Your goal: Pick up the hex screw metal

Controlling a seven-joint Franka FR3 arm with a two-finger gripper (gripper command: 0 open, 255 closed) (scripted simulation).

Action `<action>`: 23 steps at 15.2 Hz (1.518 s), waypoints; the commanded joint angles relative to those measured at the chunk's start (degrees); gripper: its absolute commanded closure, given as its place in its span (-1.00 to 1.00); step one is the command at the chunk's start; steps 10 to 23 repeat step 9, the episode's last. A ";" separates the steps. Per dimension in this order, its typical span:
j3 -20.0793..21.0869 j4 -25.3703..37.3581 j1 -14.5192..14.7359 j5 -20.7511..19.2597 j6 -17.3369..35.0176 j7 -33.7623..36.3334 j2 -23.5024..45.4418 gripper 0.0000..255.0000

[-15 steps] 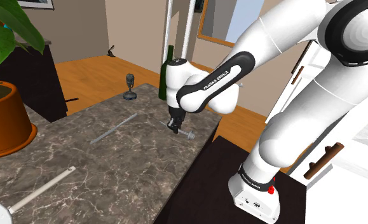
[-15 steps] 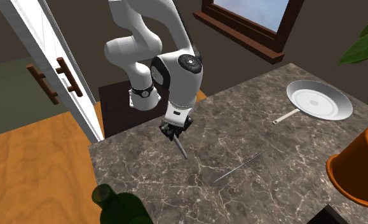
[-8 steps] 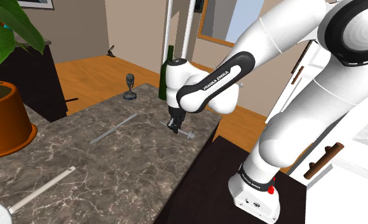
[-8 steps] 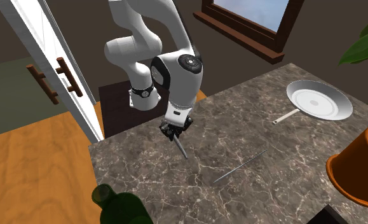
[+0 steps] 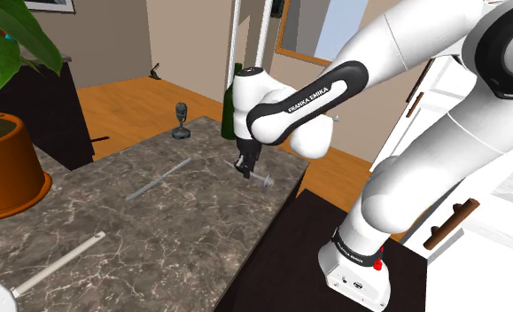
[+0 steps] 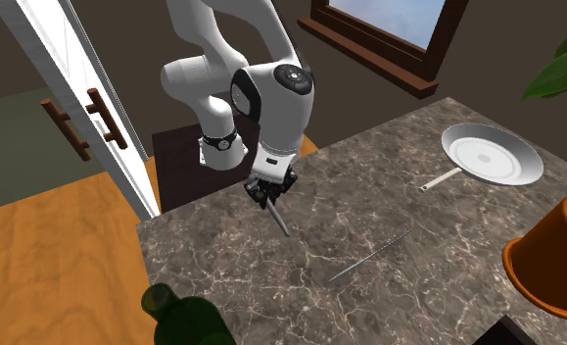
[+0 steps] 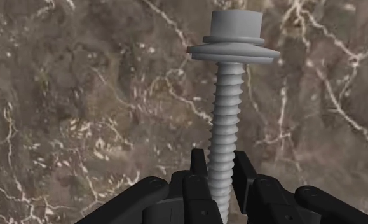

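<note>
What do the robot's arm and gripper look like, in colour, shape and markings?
The arm has rounded white shells with dark joints; a black band carries white "FRANKA EMIKA" lettering. The gripper is all black, with two blocky fingers.

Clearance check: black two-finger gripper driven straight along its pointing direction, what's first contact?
Probably the dark veined marble countertop. The gripper clasps the grey threaded hex screw, which lies across the fingers rather than leading; gap unclear.
</note>
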 commanded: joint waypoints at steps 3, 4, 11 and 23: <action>-0.23 1.40 0.34 0.83 -3.73 -0.92 -2.38 1.00; -0.29 1.76 0.41 1.00 -4.63 -1.14 -2.94 1.00; -0.48 3.00 0.59 1.46 -7.45 -1.77 -4.57 1.00; -0.48 3.00 0.59 1.46 -7.45 -1.77 -4.57 1.00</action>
